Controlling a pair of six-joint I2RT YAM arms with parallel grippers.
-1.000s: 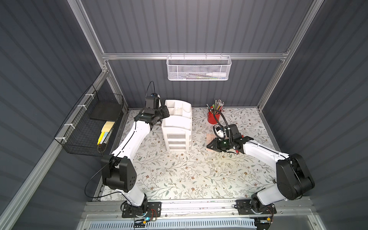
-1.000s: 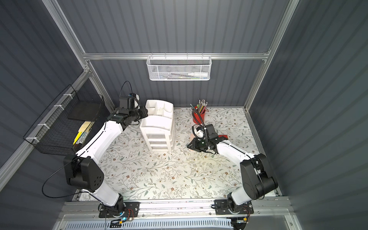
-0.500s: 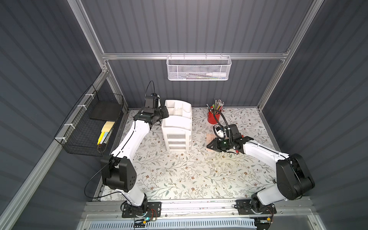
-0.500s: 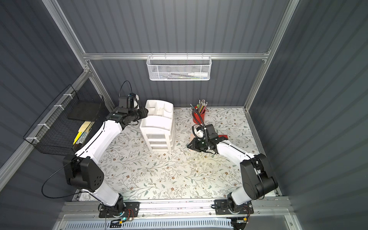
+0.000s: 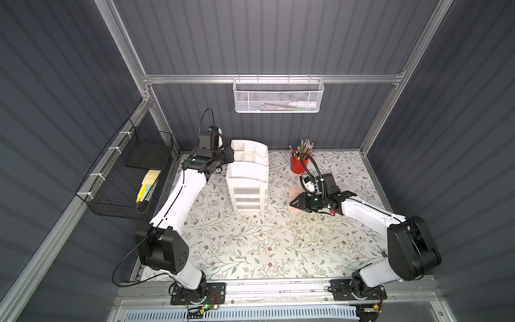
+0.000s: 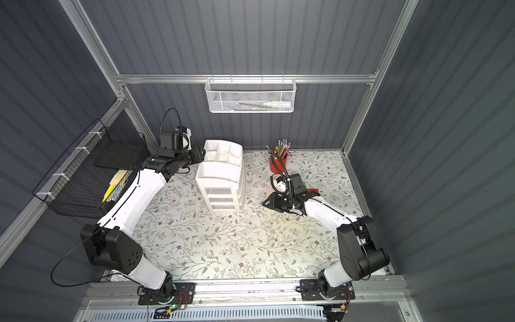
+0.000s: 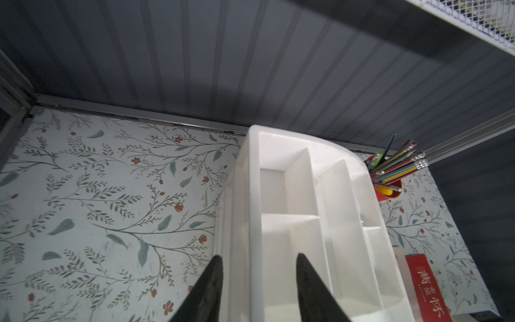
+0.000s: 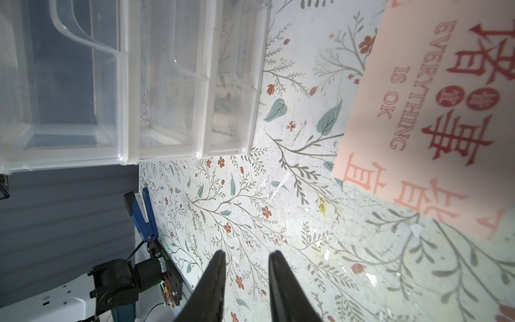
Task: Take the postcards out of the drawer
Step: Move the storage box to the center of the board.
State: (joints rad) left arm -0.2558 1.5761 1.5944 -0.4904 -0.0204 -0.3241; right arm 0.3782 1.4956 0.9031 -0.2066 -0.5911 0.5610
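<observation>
your left gripper (image 7: 259, 256) stands open, astride the side wall of the white drawer unit (image 5: 246, 178). your right gripper (image 8: 246, 252) is open and empty, low over the table (image 8: 250, 195). a peach postcard (image 8: 434, 111) lies on the table just beside it, a red postcard (image 7: 426, 290) nearby.

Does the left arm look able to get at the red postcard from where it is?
Probably not. The organizer stands between the left gripper and the red postcard, which lies beyond it, partly under the right arm. The right gripper is far nearer.
</observation>
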